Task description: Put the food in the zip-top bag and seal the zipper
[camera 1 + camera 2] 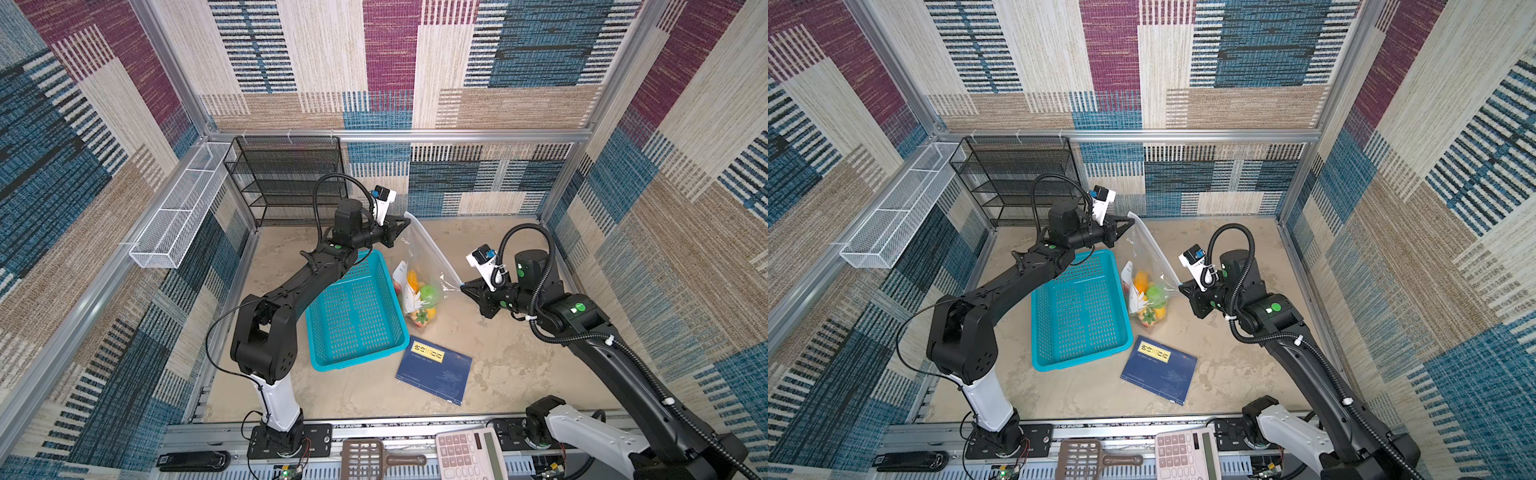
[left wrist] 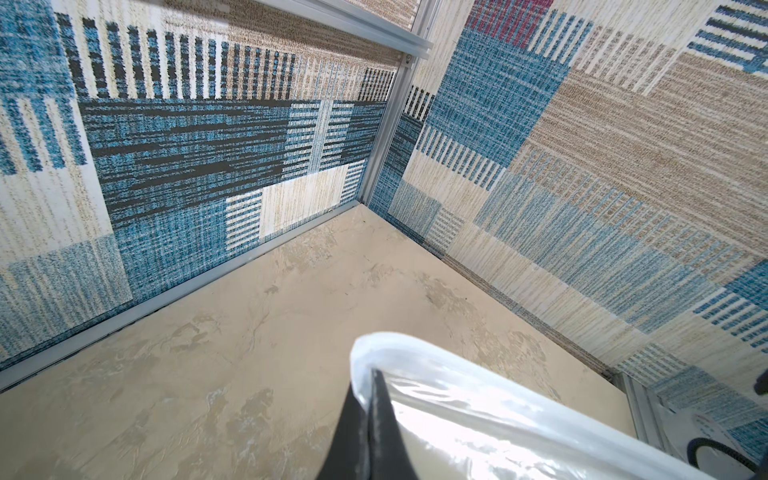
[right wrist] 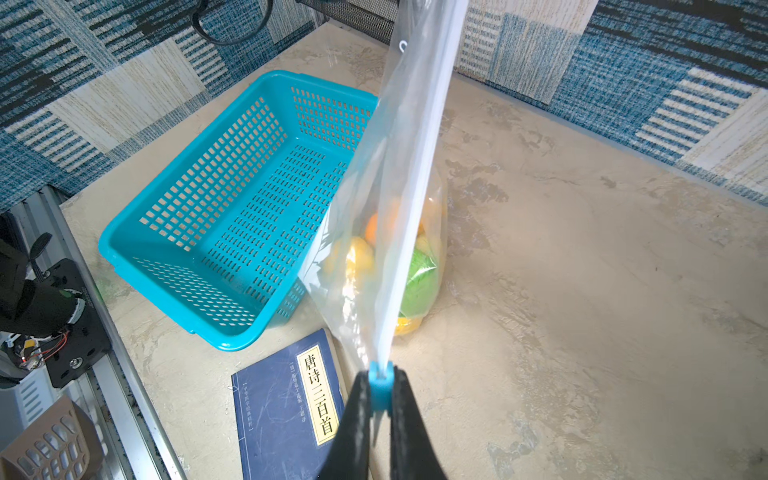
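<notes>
My right claw is pinching the light-blue slider. The zipper runs straight away from it to my left claw, which is clamped on the far corner of the zip-top bag. The food sits inside the bag, below the strip between the claws. The book lies under the right claw, and the teal basket is just left of the bag.
</notes>
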`<state>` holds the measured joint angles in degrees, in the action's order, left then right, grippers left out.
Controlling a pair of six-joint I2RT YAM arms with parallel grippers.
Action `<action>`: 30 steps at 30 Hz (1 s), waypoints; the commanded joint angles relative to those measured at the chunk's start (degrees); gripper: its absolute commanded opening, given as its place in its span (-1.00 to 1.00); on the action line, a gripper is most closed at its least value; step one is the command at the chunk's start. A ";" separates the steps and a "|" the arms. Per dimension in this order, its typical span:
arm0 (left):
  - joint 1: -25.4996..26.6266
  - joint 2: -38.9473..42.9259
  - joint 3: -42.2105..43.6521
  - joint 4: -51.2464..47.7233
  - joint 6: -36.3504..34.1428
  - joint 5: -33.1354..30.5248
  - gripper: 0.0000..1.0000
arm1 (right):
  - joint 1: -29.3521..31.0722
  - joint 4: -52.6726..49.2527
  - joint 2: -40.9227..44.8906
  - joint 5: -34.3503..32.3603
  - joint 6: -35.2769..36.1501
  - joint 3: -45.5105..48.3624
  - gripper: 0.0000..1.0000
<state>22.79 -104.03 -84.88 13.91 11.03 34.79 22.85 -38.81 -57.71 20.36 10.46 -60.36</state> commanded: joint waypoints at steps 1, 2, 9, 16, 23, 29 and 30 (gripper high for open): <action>-0.54 -0.12 -0.15 2.65 1.50 -5.00 -1.00 | 0.00 -3.63 0.41 0.43 -0.80 -0.11 -0.96; -0.46 0.00 0.28 3.19 2.28 -3.97 -1.00 | 0.03 -2.42 0.23 0.59 -1.08 -0.17 -0.94; -0.37 2.50 7.97 13.59 10.21 1.36 -1.00 | 0.05 11.72 -0.79 -2.64 -3.63 -1.40 0.54; -0.33 3.04 10.15 16.68 13.74 2.97 -1.00 | 0.00 19.18 -10.03 -1.62 -1.60 -6.10 0.59; -0.29 3.76 10.00 15.16 13.10 2.18 -1.00 | 0.25 22.97 -19.54 6.48 -10.71 -10.47 0.26; -0.29 4.57 10.27 13.73 12.17 1.21 -1.00 | 2.63 22.14 -24.06 7.74 -13.62 -12.08 -0.45; -0.29 4.70 10.17 13.45 12.17 1.16 -1.00 | 3.21 21.40 -24.67 7.08 -13.73 -12.75 -0.71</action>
<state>22.52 -100.05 -74.76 27.11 23.79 36.34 25.26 -18.74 -81.49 26.41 -0.67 -71.77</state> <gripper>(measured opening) 0.049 0.216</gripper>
